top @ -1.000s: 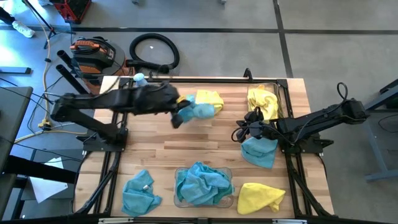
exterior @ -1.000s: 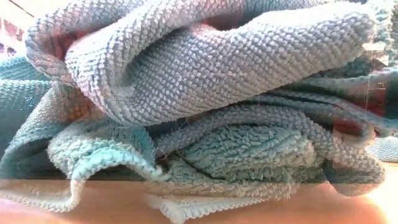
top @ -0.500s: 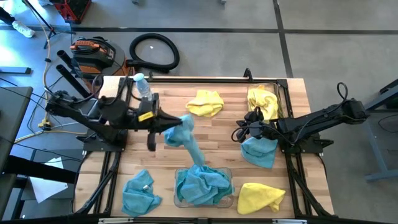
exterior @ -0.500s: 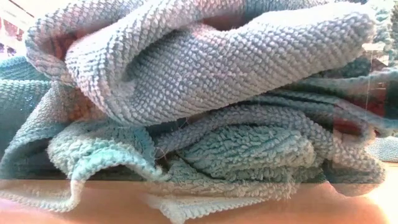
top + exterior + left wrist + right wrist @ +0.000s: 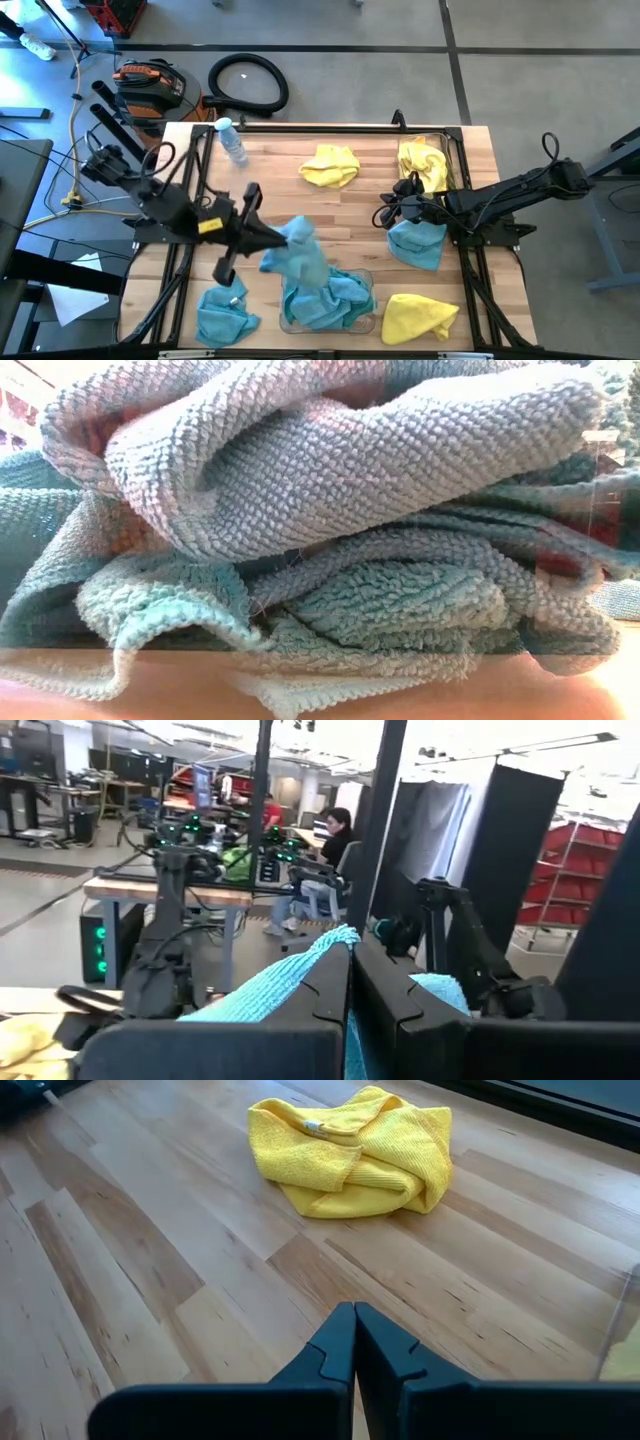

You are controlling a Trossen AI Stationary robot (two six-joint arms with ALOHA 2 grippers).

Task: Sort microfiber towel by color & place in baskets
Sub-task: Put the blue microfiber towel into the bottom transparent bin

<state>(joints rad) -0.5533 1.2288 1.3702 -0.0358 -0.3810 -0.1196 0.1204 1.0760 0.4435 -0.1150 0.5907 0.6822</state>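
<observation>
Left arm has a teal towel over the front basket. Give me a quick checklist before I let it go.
1. Left gripper shut on the teal towel: ok.
2. Towel hangs over the front basket: ok, its lower end meets the pile.
3. Basket holds teal towels only: ok.
4. Room left in the basket: cannot tell, the pile stands heaped.
5. Right gripper shut, parked clear: ok.
6. Sorting done: not ok, a yellow towel lies loose.
</observation>
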